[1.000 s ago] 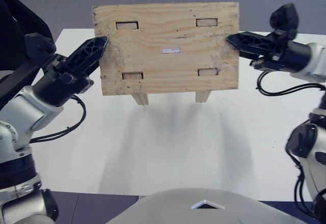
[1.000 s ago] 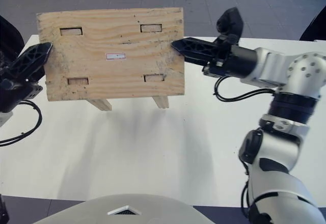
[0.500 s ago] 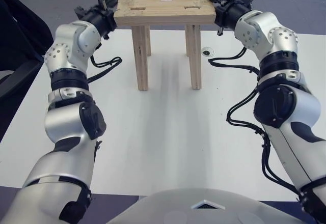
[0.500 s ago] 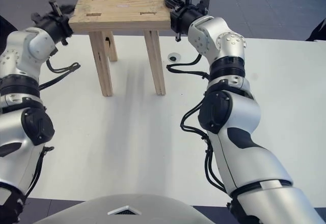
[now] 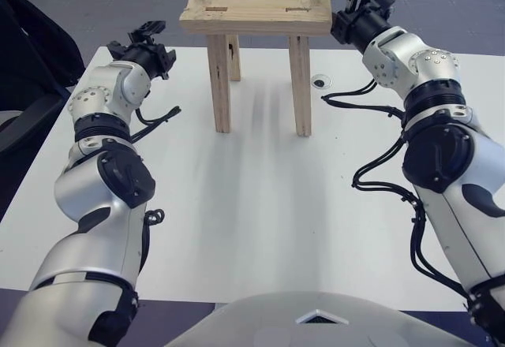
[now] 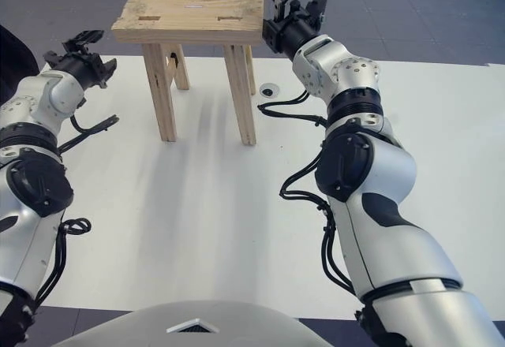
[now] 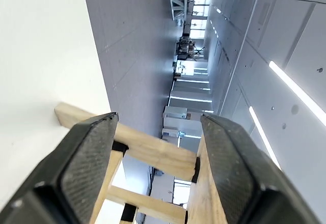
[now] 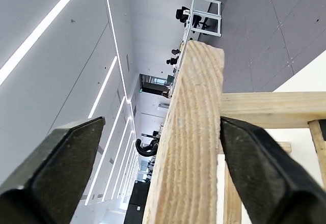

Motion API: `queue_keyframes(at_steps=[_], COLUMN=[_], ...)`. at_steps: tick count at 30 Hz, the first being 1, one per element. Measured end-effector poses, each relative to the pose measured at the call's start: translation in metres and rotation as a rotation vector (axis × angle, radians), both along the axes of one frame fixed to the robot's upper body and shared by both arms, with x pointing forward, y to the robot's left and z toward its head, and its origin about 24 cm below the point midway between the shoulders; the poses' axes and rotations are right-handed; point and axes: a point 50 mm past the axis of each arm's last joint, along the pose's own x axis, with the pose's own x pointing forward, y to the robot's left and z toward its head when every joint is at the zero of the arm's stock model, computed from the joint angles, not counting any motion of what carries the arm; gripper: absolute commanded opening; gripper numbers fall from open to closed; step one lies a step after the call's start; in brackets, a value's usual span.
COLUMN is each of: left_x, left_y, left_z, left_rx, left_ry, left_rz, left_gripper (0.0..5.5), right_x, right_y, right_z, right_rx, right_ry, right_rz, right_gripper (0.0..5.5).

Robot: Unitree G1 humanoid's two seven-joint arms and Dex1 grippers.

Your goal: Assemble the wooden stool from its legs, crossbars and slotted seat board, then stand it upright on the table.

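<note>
Stool (image 5: 256,16) upright on worktop (image 5: 260,205).
Left jaws apart, clear of it; right jaws apart, seat edge (image 8: 196,132) between them.

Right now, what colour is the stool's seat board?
The seat board is pale grained wood; left eye view.

My arms (image 5: 102,118): silver-grey rounded shells, black joint rings, looping black cables (image 5: 357,181). Fingers (image 7: 86,158) matte black, finely textured.

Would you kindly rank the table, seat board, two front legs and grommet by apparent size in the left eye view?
1. Table
2. Seat board
3. Left front leg and right front leg: they look alike, so tied.
4. Grommet
</note>
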Motion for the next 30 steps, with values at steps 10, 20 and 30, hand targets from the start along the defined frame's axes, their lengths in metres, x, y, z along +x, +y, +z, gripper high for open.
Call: queue_keyframes(at_steps=[10, 20, 30], left_x=[-0.029, 0.001, 0.042], left_y=[0.028, -0.088, -0.108], left_z=[0.056, 0.238, 0.059], left_rx=[0.717, 1.348, 1.322], left_ry=[-0.268, -0.801, -0.316], left_rz=[0.189, 0.330, -0.119], left_gripper=[3.01, 2.69, 2.69], right_x=[-0.001, -0.015, 0.008], right_y=[-0.072, 0.033, 0.067], right_z=[-0.001, 0.181, 0.026], right_rx=[-0.188, -0.782, -1.011], right_ry=[0.016, -0.921, -0.515], right_rz=[-0.278, -0.448, -0.159], right_gripper=[4.15, 3.55, 3.55])
